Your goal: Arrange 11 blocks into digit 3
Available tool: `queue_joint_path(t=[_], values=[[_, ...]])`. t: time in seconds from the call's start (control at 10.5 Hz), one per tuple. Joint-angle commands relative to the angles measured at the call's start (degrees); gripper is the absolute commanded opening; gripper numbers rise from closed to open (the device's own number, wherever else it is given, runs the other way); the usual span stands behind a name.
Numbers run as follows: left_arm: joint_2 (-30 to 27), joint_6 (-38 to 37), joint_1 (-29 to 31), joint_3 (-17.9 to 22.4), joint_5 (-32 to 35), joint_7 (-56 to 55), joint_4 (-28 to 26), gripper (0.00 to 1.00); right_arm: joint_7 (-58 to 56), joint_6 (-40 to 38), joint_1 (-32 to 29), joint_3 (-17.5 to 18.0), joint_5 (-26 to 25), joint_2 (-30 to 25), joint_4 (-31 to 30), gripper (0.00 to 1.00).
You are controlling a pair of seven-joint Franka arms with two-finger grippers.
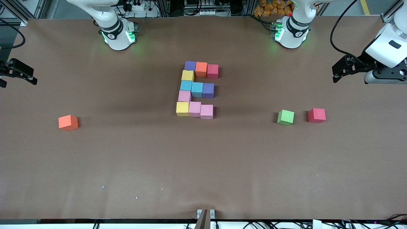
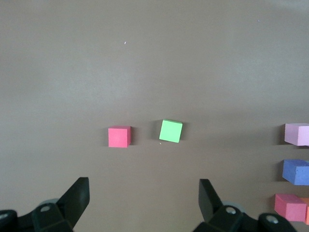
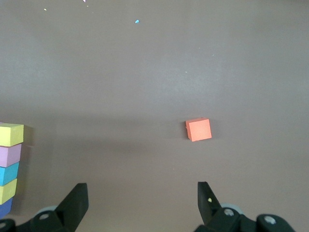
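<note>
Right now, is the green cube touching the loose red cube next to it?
Apart. The front view shows a strip of bare table between the green cube and the red cube; the left wrist view shows the same gap.

A high front camera faces both arm bases across the table (image 1: 127, 165); each wrist camera looks down past its own fingers, sharing the loose cubes and figure's edge.

One orange block alone on the brown desk

The right gripper (image 3: 140, 203) hangs over the desk (image 3: 145, 72) with its fingers (image 3: 76, 200) wide apart and empty. The orange block (image 3: 199, 129) sits alone, well apart from a row of blocks (image 3: 10, 162): yellow, pink, blue, yellow, purple.
</note>
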Motion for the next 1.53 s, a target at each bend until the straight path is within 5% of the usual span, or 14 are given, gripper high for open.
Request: queue_joint_path(t=[0.0, 1.43], values=[[0.0, -1.2, 0.15, 0.11, -1.71, 1.54, 0.66, 1.0, 0.18, 0.46, -0.32, 0.18, 0.08, -0.47, -0.53, 1.0], [0.7, -0.94, -0.29, -0.33, -1.71, 1.46, 0.75, 1.0, 0.18, -0.51, -0.49, 0.18, 0.08, -0.39, -0.53, 1.0]])
